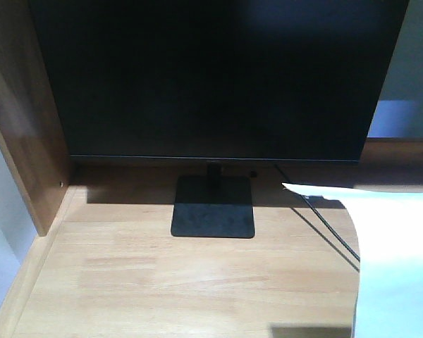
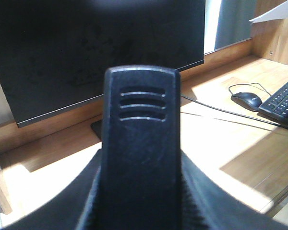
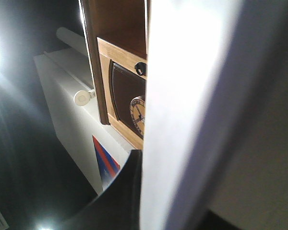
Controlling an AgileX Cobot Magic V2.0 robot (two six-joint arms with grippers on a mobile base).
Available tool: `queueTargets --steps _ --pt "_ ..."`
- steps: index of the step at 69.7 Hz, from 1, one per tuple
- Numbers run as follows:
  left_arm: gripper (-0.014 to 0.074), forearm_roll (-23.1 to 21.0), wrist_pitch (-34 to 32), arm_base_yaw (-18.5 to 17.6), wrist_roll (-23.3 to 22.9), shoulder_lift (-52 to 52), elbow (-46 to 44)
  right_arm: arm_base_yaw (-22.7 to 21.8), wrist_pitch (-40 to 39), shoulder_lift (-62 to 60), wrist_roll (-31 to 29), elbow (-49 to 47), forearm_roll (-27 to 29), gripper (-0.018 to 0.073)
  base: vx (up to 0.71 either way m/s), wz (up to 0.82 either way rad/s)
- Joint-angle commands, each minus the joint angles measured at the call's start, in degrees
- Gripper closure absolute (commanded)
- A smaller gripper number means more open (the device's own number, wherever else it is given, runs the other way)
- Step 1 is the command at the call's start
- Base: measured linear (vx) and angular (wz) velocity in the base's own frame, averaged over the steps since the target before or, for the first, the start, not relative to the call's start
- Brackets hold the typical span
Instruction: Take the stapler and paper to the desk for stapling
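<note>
My left hand (image 2: 140,213) is clamped on the stapler (image 2: 140,143), long axis pointing away toward the monitor (image 2: 86,48); my right hand (image 3: 127,191) pinches the paper (image 3: 182,115), edge-on, over the surface (image 1: 162,282), right side.

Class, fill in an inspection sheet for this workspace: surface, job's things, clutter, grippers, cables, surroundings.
Surface: light-wood desk, partly sunlit.
Job's things: stapler in the left gripper; paper in the right gripper, over the desk's right side.
Clutter: monitor on its stand, mouse, keyboard.
Grippers: both shut, each on its item.
Cables: black cable from behind the monitor to the paper's edge; thin mouse lead.
Surroundings: wooden shelf holding a clock, white cabinet beside it.
</note>
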Motion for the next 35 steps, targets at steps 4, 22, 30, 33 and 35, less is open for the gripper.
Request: queueTargets --steps 4,22,30,33,35 --pt "0.0603 -1.1 -6.7 0.0 -0.2 0.8 -1.5 -0.3 -7.0 0.4 -0.9 -1.1 -0.1 0.0564 0.0 0.0" --pt "0.0603 -1.1 -6.7 0.0 -0.2 0.8 -1.5 -0.3 -6.9 0.4 -0.9 -1.1 -0.1 0.0564 0.0 0.0" --pt "0.0603 -1.1 -6.7 0.0 -0.2 0.8 -1.5 -0.3 -6.9 0.4 -0.9 -1.1 -0.1 0.0564 0.0 0.0" --pt "0.0603 -1.1 -6.7 0.0 -0.2 0.8 -1.5 -0.3 -6.9 0.4 -0.9 -1.1 -0.1 0.0564 0.0 0.0" --pt "0.0603 -1.1 -6.7 0.0 -0.2 0.8 -1.5 -0.3 -6.9 0.4 -0.9 -1.1 -0.1 0.0564 0.0 0.0"
